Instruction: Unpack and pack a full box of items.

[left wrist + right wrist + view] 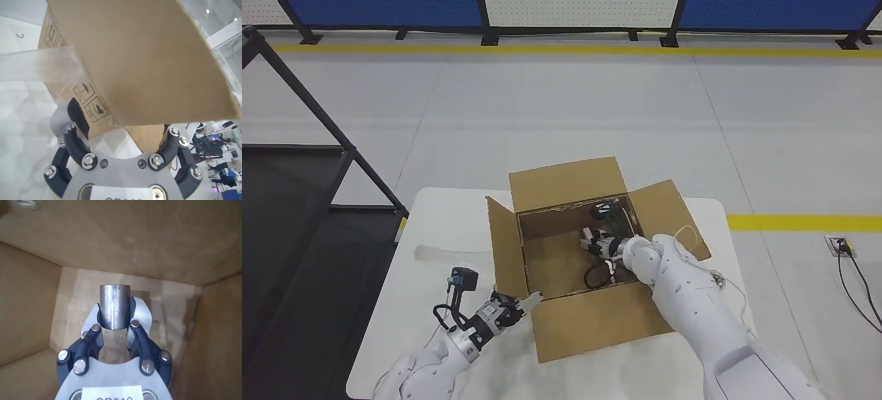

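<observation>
An open cardboard box [572,325] stands in the middle of the white table [442,225]. My right gripper [594,240] is down inside the box, shut on a short grey metal cylinder [115,308] held upright above the box floor [79,298]; my right gripper [115,308] clamps it from both sides. My left gripper [518,304] is open at the box's near left corner. In the left wrist view my left gripper [119,121] straddles that corner, one finger [75,115] against the printed side wall [54,43], the other partly hidden behind a flap [143,62].
The dark object [605,210] and black cable loop [597,275] seen at the box are my right arm's own wrist camera and cable. A strip of clear tape [36,65] hangs off the box's side. A black metal frame [302,190] stands left of the table.
</observation>
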`<move>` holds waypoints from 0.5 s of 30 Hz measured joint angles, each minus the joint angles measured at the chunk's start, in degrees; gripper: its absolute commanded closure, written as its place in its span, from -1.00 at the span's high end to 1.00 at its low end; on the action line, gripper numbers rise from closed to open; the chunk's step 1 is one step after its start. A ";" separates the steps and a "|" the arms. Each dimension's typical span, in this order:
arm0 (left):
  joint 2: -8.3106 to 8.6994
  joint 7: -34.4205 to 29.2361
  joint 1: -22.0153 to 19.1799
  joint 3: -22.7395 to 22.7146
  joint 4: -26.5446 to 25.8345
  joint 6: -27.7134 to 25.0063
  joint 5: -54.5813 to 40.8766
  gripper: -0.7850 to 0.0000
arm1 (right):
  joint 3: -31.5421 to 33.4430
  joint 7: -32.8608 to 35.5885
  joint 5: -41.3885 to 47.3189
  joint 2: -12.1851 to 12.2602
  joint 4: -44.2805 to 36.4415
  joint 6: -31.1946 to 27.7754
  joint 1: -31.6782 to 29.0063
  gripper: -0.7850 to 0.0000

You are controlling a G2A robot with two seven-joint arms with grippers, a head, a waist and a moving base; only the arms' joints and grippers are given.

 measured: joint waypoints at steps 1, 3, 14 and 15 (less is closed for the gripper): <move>-0.02 -0.11 -0.18 0.20 0.05 0.09 0.08 1.00 | 0.02 -0.63 -0.43 0.44 -0.81 -1.44 -0.35 -1.00; -0.05 -0.21 -0.41 0.48 0.06 0.20 0.23 1.00 | 0.03 -1.67 -1.17 1.03 -2.41 -2.63 -1.01 -1.00; -0.05 -0.15 -0.91 0.70 0.26 0.53 0.33 1.00 | 2.37 -2.79 -6.04 5.24 -21.60 -0.03 -8.22 -1.00; -0.06 0.08 -0.96 0.65 0.27 0.70 0.35 1.00 | 2.90 -2.22 -6.46 5.72 -23.99 0.33 -9.16 -1.00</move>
